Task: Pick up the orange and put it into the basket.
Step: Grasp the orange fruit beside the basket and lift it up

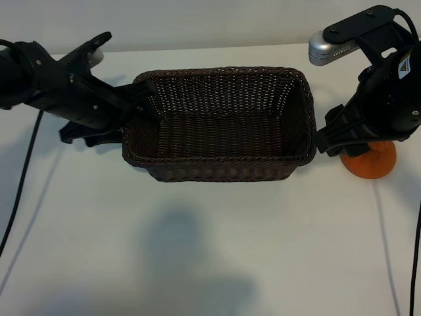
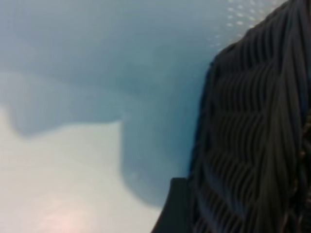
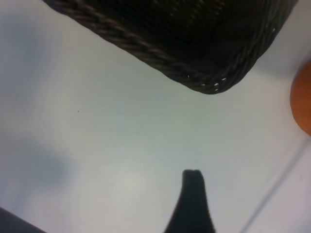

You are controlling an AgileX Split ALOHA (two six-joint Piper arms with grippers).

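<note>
The dark brown wicker basket (image 1: 299, 105) stands empty in the middle of the white table. The orange (image 1: 372, 164) lies on the table just beyond the basket's right end, half hidden under my right arm; its edge shows in the right wrist view (image 3: 302, 99). My right gripper (image 1: 327, 137) hangs open between the basket's right wall and the orange, with nothing between its fingers (image 3: 193, 194). My left gripper (image 1: 139, 100) is open at the basket's left rim. One of its fingers (image 2: 177, 208) lies close against the outside of the woven wall (image 2: 252, 136).
Bare white table lies in front of the basket, with a broad, blurry shadow on it. Black cables (image 1: 20, 191) run down both sides of the table. A grey camera housing (image 1: 329, 49) sits on the right arm above the basket's far right corner.
</note>
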